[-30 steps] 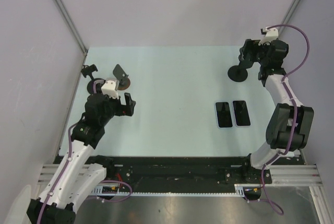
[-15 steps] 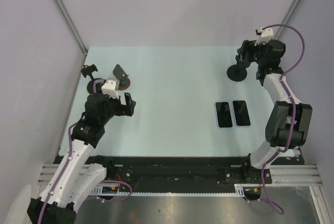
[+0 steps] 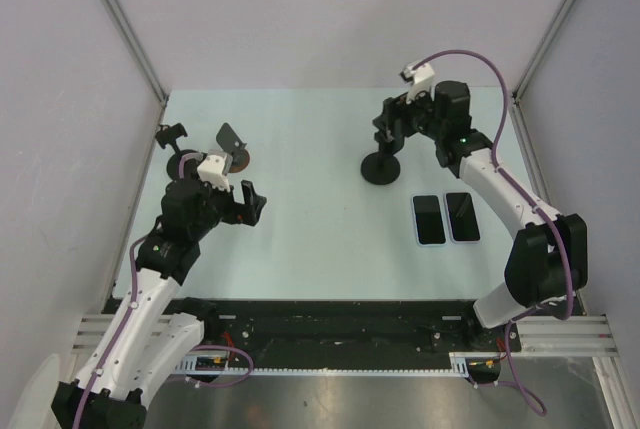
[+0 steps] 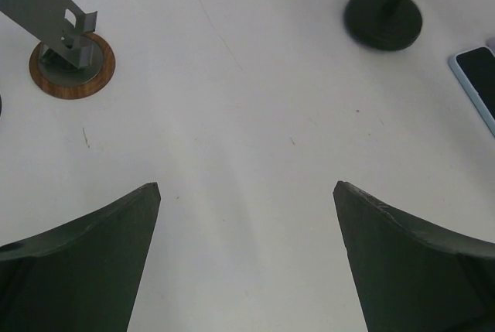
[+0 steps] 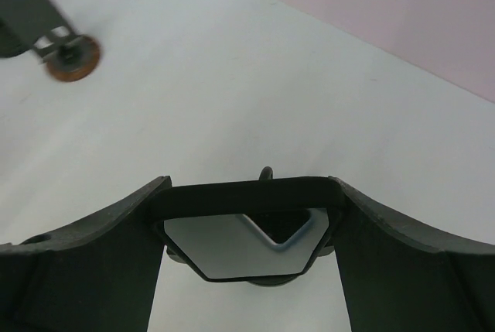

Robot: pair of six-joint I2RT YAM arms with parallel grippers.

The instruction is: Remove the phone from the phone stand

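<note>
Wood-based stand (image 3: 234, 152) far left, two phones (image 3: 428, 219) flat beside black stand (image 3: 382, 167)

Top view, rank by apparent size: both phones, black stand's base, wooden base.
Largest: left phone and right phone, which look alike, so unranked.
Next: black stand's base.
Smallest: wooden base.

The left arm (image 3: 145, 299) and right arm (image 3: 500, 189) are both showing white shells between bulky black joints, each carrying a purple cable (image 3: 470, 54) looping to a small white wrist camera (image 3: 418, 72) and ending in an end effector (image 4: 247, 193) with dark wedge-shaped fingers (image 4: 85, 262).
</note>
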